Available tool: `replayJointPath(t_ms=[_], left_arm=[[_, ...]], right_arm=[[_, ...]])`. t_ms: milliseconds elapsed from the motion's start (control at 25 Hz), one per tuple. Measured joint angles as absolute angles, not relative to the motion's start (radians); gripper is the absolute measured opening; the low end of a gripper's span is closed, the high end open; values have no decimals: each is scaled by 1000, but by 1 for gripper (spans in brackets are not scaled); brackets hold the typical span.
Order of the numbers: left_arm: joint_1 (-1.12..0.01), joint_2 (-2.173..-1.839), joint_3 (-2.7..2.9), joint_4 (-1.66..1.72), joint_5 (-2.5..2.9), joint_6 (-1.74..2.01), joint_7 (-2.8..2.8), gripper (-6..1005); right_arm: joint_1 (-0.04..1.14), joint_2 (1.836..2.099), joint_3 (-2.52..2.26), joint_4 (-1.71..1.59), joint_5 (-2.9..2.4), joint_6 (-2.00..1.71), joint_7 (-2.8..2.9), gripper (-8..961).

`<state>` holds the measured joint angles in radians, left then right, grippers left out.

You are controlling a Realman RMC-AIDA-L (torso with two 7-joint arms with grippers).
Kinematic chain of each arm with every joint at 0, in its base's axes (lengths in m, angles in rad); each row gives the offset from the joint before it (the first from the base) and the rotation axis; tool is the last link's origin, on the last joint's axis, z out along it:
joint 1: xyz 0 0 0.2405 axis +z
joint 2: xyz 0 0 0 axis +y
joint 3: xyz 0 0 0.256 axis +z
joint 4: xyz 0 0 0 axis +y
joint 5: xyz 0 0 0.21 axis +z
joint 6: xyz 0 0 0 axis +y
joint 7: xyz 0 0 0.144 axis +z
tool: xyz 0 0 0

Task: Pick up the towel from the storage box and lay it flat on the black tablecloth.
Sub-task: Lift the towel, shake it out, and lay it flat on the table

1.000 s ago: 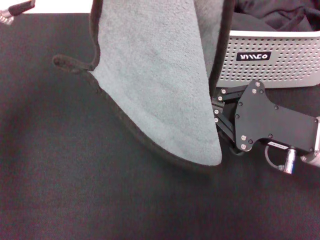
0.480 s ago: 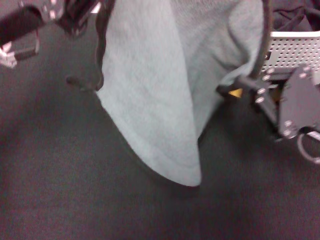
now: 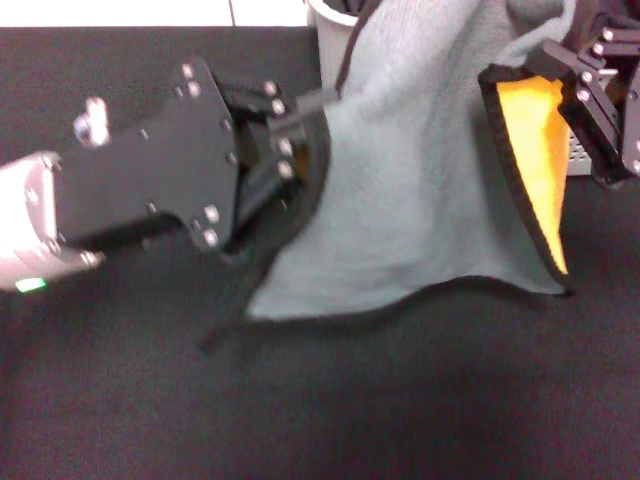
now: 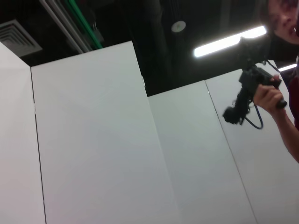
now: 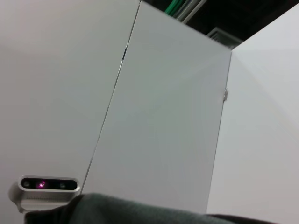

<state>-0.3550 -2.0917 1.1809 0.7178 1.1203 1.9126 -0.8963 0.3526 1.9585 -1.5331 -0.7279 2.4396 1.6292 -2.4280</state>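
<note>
A robotics lab: white partition panels (image 4: 93, 140), exposed black ceiling with strip light (image 4: 229, 42), and an operator's hand (image 4: 267, 95) gripping a controller.

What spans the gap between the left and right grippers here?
In the head view, the towel stretches between left gripper and right gripper, above the black tablecloth.

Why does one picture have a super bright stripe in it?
In the left wrist view the camera points up at a lit ceiling lamp, which glares white; in the head view the left gripper and the towel look smeared with motion blur.
</note>
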Motion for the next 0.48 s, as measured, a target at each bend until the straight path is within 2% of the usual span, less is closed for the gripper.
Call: replayJointPath(t_ms=[120, 320, 480], left_arm=[[-362, -2095, 1223, 618, 1120, 1913, -795, 42], [-370, -2104, 1269, 462, 1113, 1906, -608, 90], [-402, -2108, 1279, 339, 1110, 1900, -465, 99]], right_arm=[[343, 1966, -1457, -822, 2332, 1589, -2348, 14], [303, 1999, -1345, -1067, 2099, 1486, -2191, 14], [297, 2002, -1352, -1173, 2026, 1417, -2132, 14]])
